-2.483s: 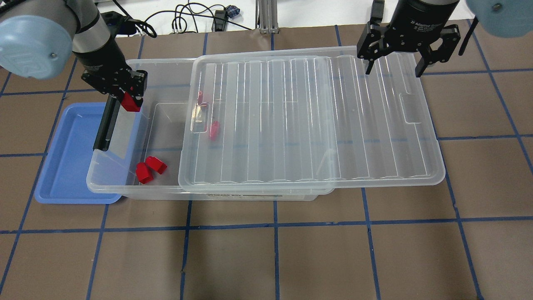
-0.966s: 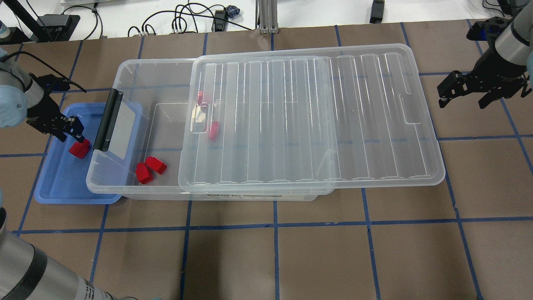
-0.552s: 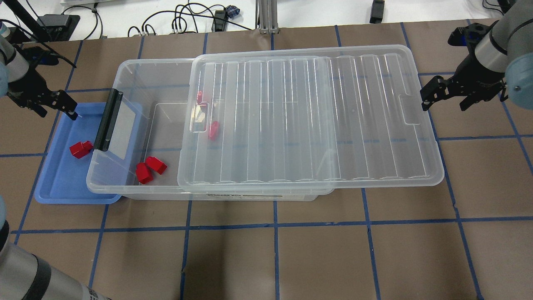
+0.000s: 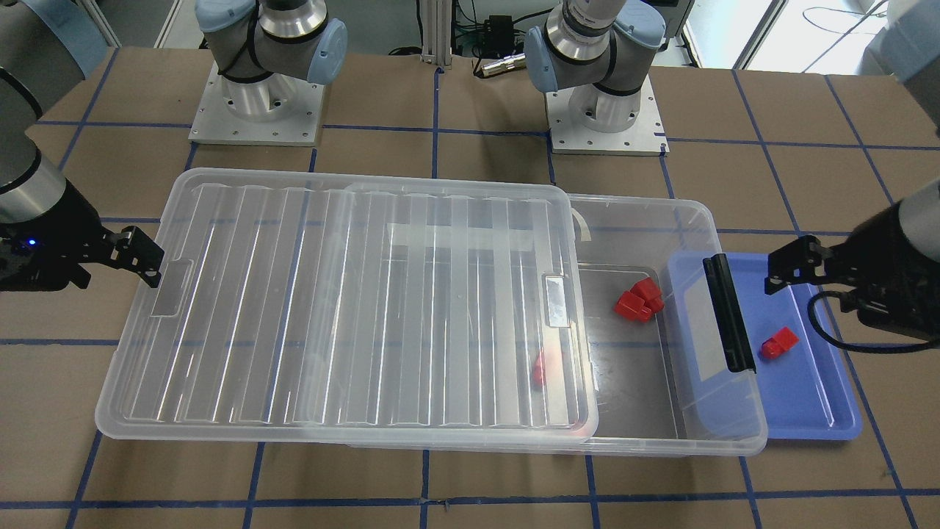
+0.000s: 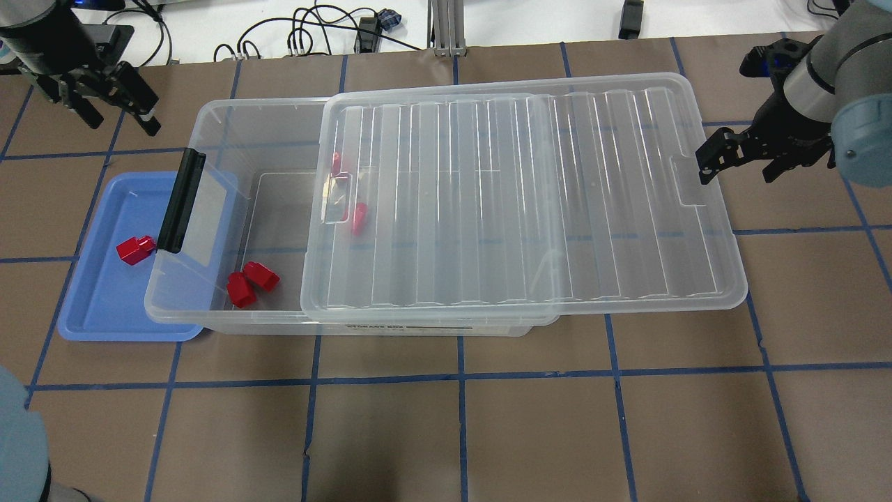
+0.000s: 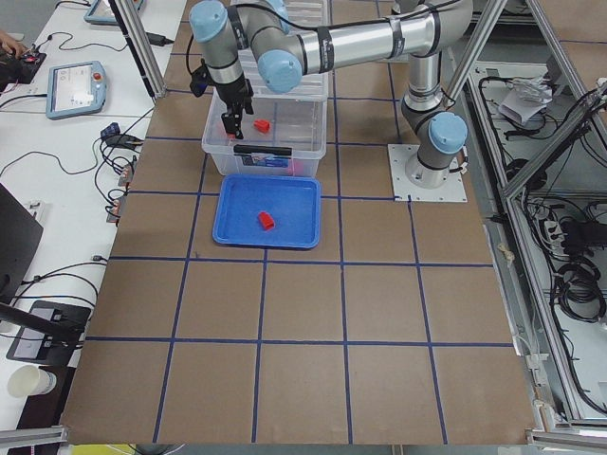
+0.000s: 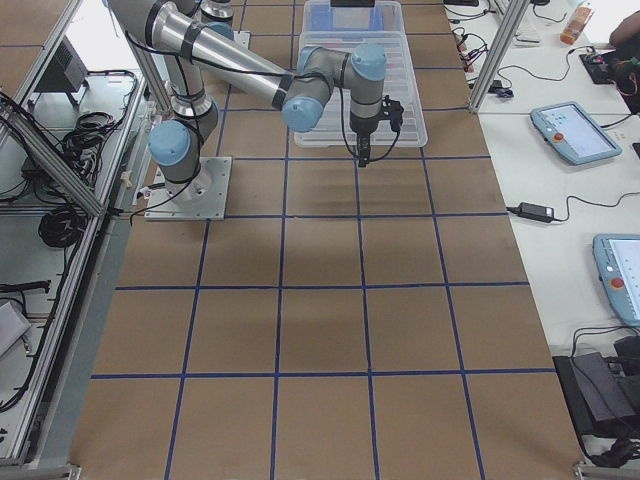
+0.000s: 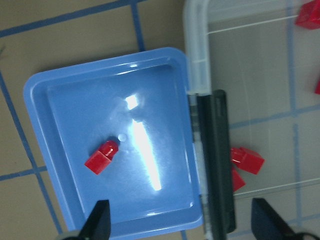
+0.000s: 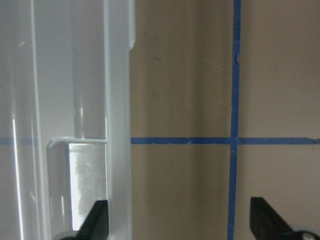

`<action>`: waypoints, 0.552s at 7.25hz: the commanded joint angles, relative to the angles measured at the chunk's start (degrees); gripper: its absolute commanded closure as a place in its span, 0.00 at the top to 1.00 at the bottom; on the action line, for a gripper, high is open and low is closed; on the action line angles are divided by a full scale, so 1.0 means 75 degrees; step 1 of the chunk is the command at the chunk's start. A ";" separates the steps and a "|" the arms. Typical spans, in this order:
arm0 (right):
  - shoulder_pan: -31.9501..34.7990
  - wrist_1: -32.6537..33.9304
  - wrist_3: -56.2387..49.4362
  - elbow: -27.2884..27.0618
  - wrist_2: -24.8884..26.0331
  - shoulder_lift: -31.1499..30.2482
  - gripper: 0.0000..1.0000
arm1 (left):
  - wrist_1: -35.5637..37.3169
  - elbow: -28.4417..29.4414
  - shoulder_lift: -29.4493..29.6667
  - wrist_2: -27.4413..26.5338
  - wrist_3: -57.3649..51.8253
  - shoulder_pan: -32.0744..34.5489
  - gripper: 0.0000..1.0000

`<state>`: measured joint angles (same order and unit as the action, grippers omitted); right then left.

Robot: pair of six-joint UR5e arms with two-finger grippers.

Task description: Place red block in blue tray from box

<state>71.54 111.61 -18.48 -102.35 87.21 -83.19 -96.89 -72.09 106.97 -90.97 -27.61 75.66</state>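
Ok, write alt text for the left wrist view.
Seen from above, a small red block lies alone in the blue tray. The clear box, its black latch over the tray's right edge, holds more red pieces; the left gripper, open, shows fingertips below.

Illumination is bright and even, from overhead, in every view. The surface [image 5: 446,432] carries only faint, soft-edged shadows beside the objects. In the left wrist view a white glare streak crosses the floor of the blue tray [image 8: 70,125]; focus there is slightly soft. The ribbed lid [image 5: 523,202] shows thin white reflections along its ribs in the overhead and front-facing views, hazing whatever lies beneath. In the right wrist view the fingertips [image 9: 97,220] of the right hand [image 9: 180,222] are dark and blurred at the lower edge
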 commanded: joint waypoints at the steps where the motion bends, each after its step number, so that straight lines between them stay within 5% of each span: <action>1: -0.0059 -0.0581 0.0061 0.0542 -0.0015 0.0053 1.00 | -0.0240 0.0072 -0.0479 0.0048 0.1624 0.1168 1.00; 4: -0.0222 -0.0481 -0.0090 0.0522 0.0008 0.0439 1.00 | -0.0253 0.0002 -0.0797 0.0048 0.3875 0.2774 1.00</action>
<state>70.74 106.91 -18.71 -98.06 87.09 -81.11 -98.71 -72.07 101.96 -90.57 -4.80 91.77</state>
